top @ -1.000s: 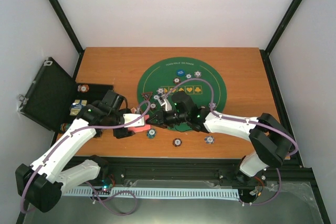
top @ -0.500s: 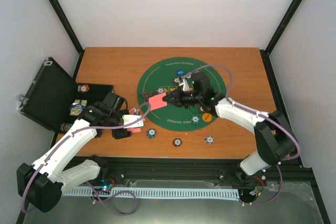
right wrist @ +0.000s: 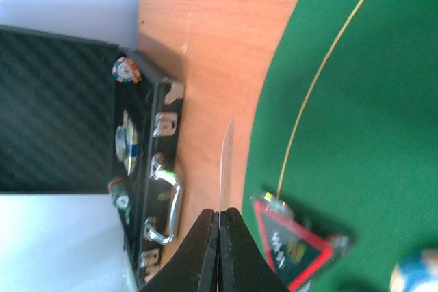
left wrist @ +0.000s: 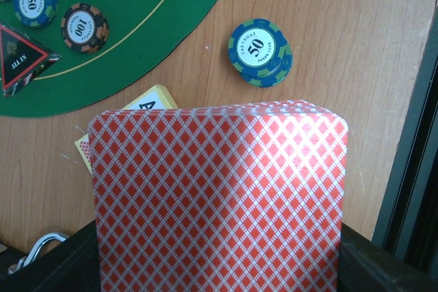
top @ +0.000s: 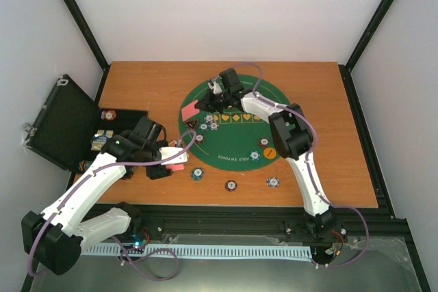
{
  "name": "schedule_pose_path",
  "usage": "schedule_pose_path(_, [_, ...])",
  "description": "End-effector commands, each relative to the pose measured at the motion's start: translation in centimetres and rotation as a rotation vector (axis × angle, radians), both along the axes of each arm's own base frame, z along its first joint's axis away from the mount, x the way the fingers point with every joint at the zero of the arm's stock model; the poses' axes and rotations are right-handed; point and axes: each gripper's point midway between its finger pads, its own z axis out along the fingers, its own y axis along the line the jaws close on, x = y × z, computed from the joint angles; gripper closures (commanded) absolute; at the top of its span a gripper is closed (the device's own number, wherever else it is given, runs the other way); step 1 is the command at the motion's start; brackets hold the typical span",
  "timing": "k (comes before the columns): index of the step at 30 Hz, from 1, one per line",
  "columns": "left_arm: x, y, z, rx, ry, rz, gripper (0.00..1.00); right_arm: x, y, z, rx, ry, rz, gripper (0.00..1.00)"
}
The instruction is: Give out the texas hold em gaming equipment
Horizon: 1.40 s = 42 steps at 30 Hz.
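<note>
R gripper [right wrist: 219, 229] is clenched on one red-backed card [top: 190, 111] — upper centre of my top view, at the green mat's [top: 236, 152] left edge. L gripper [top: 172, 157] grasps the deck [left wrist: 219, 196], lower left — 50 chip [left wrist: 260, 51] nearby.

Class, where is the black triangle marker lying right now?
Top view: the triangle marker lies on the left edge of the green mat, beside striped chips.

Right arm [top: 256, 104] stretched forward, tool [right wrist: 219, 222] pinching card [right wrist: 225, 162] (left tool [top: 171, 158] clamps deck [left wrist: 219, 196]).
</note>
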Motion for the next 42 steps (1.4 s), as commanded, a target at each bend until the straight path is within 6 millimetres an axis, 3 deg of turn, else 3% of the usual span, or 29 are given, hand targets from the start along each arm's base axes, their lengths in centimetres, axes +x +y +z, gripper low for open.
schedule_pose_path(1, [0.4,-0.6,1.6,-0.038,-0.007,0.013,0.89,1.5,1.0,-2.9,-0.050,0.071,0.020,0.97])
schedule_pose_path(3, [0.4,-0.6,1.8,-0.040,-0.006,0.014,0.89,2.4,1.2,-3.7,-0.079,0.068,0.021,0.97])
schedule_pose_path(8, [0.4,-0.7,1.9,-0.044,-0.003,0.009,0.89,4.1,0.8,-3.6,-0.152,0.012,0.009,0.93])
schedule_pose_path(12, [0.4,-0.9,2.0,-0.052,0.011,0.012,0.89,4.5,-0.8,-3.6,-0.239,-0.025,-0.011,0.62])
schedule_pose_path(15, [0.4,-0.9,1.9,-0.051,0.019,0.020,0.89,4.7,-1.9,-2.2,-0.255,-0.044,-0.014,0.51])
schedule_pose_path(18, [0.4,-0.7,1.8,-0.045,0.015,0.025,0.89,4.5,-2.4,0.1,-0.257,-0.076,-0.012,0.48])
schedule_pose_path(22, [0.4,-0.8,2.0,-0.053,0.015,0.033,0.89,3.5,-3.0,4.8,-0.235,-0.135,-0.011,0.48])
schedule_pose_path(24, [0.5,-0.9,2.1,-0.058,0.015,0.036,0.89,1.6,-3.6,5.3,-0.219,-0.116,-0.006,0.47])
schedule_pose_path(25, [0.5,-0.9,2.1,-0.060,0.013,0.039,0.89,0.4,-3.9,7.7,-0.181,-0.145,-0.009,0.47])
schedule_pose_path(30, [0.7,-1.1,2.4,-0.078,0.006,0.045,0.89,-7.6,-5.2,10.3,-0.023,-0.148,-0.009,0.37])
schedule_pose_path(35, [0.6,-1.5,2.9,-0.097,0.011,0.040,0.89,-16.0,-6.1,10.2,0.072,-0.131,-0.001,0.30])
schedule_pose_path(37, [0.5,-1.5,3.1,-0.099,0.011,0.041,0.89,-18.9,-6.4,8.8,0.085,-0.098,0.002,0.29])
schedule_pose_path(42, [0.4,-1.6,3.5,-0.112,0.010,0.038,0.89,-23.4,-5.0,8.6,0.164,-0.086,0.044,0.28])
